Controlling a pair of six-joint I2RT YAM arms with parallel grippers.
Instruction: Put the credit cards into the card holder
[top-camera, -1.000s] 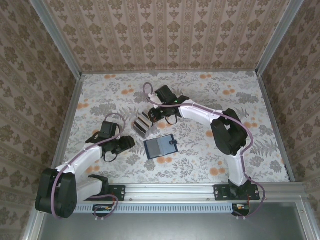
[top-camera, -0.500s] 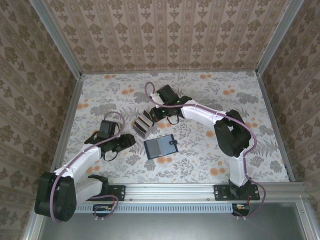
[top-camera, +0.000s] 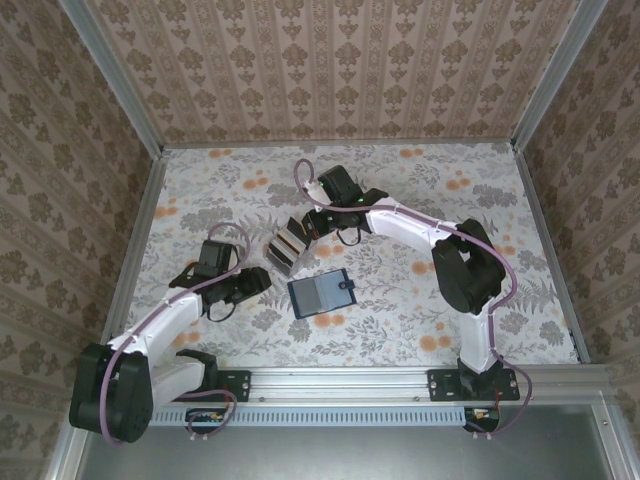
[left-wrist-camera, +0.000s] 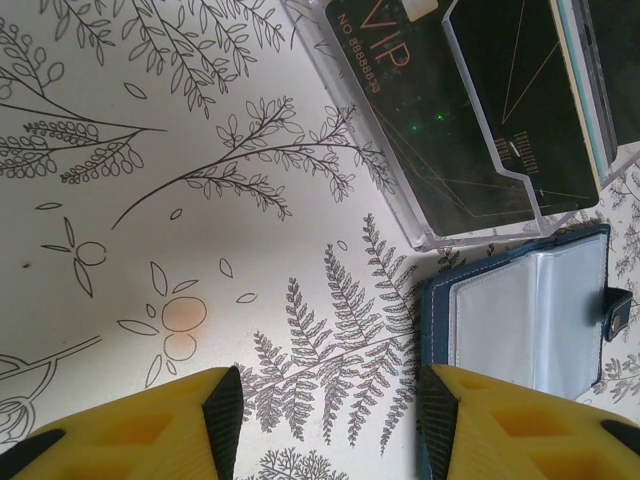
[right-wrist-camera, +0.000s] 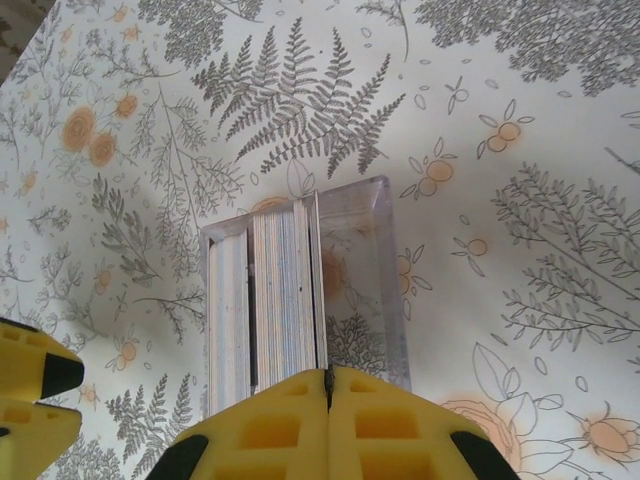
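Dark card holder (top-camera: 323, 293) near the credit cards (top-camera: 284, 248)

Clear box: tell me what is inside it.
Credit cards stand edge-on at one side of the clear box; the rest looks empty. Inner card faces are hidden; the right claw covers their near ends.

Left wrist view, look at the dark credit card (left-wrist-camera: 425, 120) standing foremost in the clear case (left-wrist-camera: 385, 185): you can read "VIP" in pale capitals across it, and beside that a smaller line, "NO" and then a run of eights, the last digits hard to count. The second dark card (left-wrist-camera: 520, 90) behind it carries a tiny gold line, too fine to read.
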